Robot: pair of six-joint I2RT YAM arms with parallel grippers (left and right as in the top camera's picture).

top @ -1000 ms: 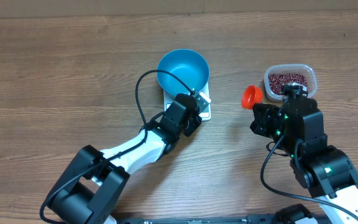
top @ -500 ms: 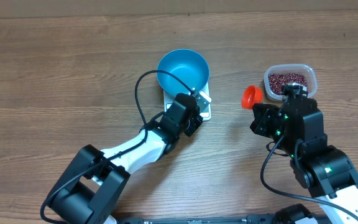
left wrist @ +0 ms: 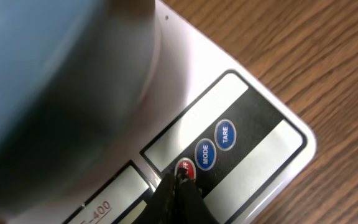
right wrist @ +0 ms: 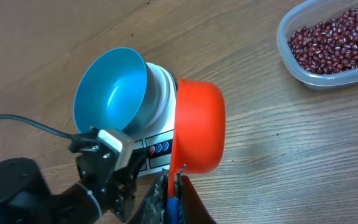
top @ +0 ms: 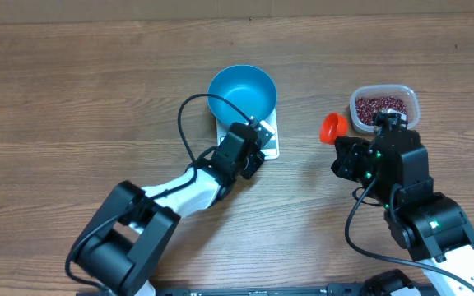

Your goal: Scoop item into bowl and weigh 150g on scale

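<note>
Reaching left arm (top: 179, 193): stretches on a slant from the near left edge of the table (top: 72, 99) up to the scale, with the forearm low and the wrist tipped down over the scale's near edge.
Left gripper (left wrist: 180, 182): fingers pressed together with nothing between them; the joined tips rest on the red button (left wrist: 186, 168).
Scale (top: 271, 146): lies flat about mid-table, toward the far edge. Its strip of buttons and display runs along the edge nearest the robot. The red button sits in a row with the blue MODE and TARE buttons.
Bowl (top: 242, 92): stands upright on the far part of the scale, mouth up, and overhangs the scale's far edge.
Right arm (top: 401, 189): folded near the right near corner, with the wrist raised and aimed toward the scale.
Right gripper (right wrist: 171, 186): clamped narrow on the scoop's handle.
Scoop (top: 332, 127): held above the table between the scale and the tub. Its handle runs back into the fingers and its cup leads toward the far edge.
Tub (top: 414, 103): sits on the right side of the table, toward the far edge, just beside the scoop.
Beans (top: 378, 105): a loose pile inside the tub.
</note>
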